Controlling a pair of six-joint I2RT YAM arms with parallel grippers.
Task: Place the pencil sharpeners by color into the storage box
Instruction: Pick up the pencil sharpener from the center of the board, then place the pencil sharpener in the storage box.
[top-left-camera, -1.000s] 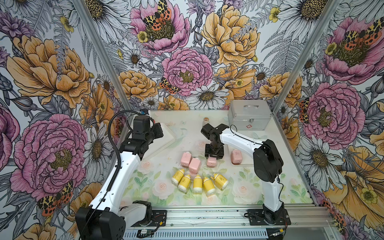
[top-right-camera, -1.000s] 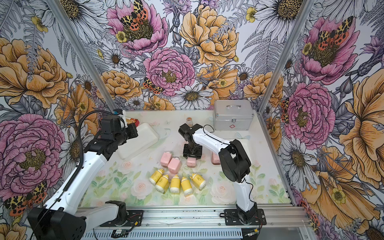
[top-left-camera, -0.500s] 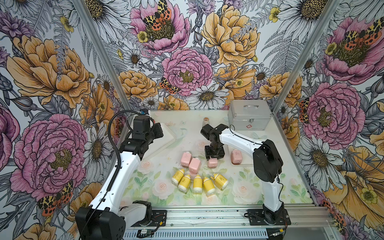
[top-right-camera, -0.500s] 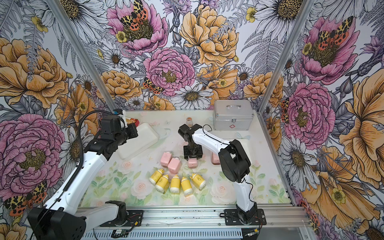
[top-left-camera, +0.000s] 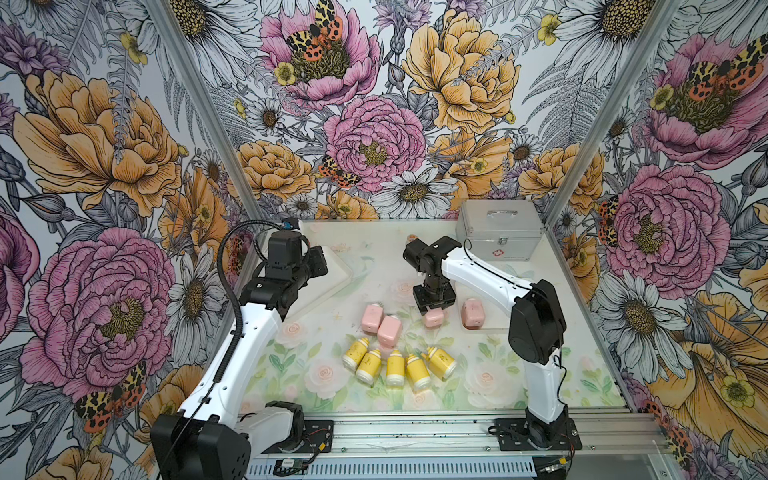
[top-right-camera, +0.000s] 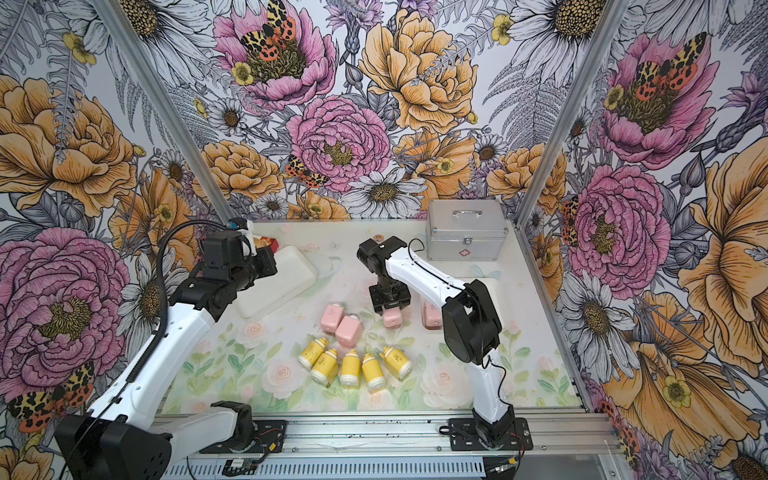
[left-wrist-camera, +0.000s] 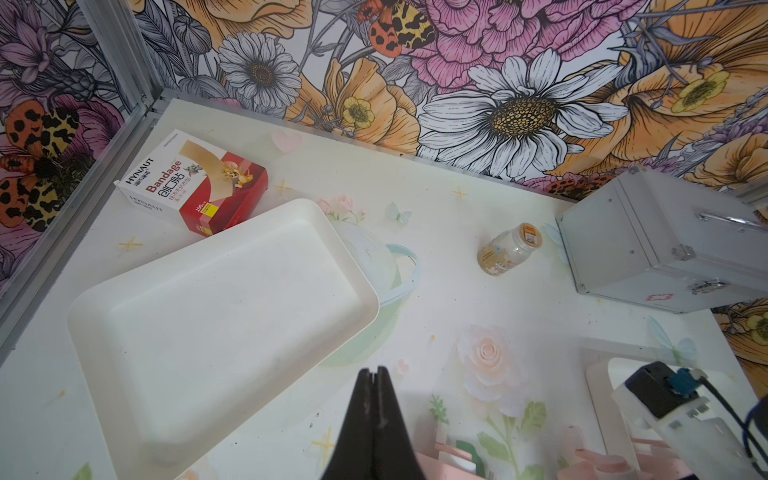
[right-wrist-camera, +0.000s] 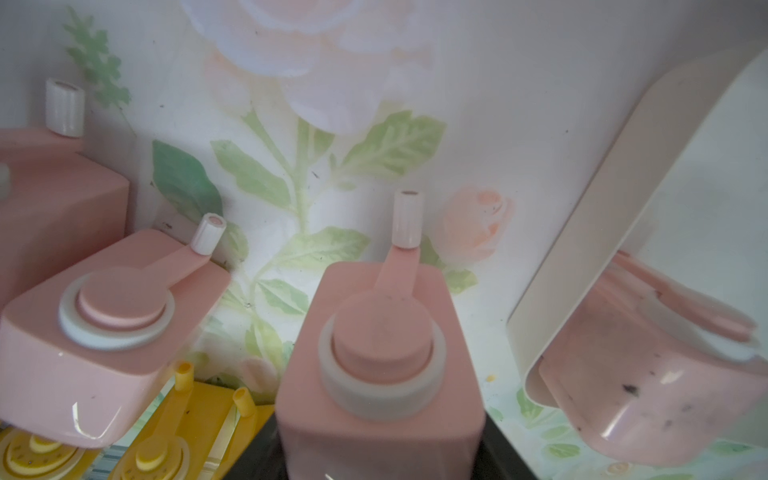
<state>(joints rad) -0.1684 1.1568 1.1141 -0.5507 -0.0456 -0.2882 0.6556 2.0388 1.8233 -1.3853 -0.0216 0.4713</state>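
Only the right arm moved: right claw (top-left-camera: 434, 309) still clamps 1 pink sharpener (top-left-camera: 435, 320); left claw (left-wrist-camera: 376, 376) pressed together, empty.

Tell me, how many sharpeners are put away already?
One pink sharpener already lies in the white tray by the right arm. The right gripper is clamped on a second pink one. Two more pink ones and all five yellow ones wait on the table; the other white tray is empty.

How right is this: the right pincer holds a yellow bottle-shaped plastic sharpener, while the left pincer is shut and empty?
No: the right pincer holds a pink rounded-rectangular plastic sharpener, not a yellow one; the right wrist view shows it. The left pincer is shut and empty.
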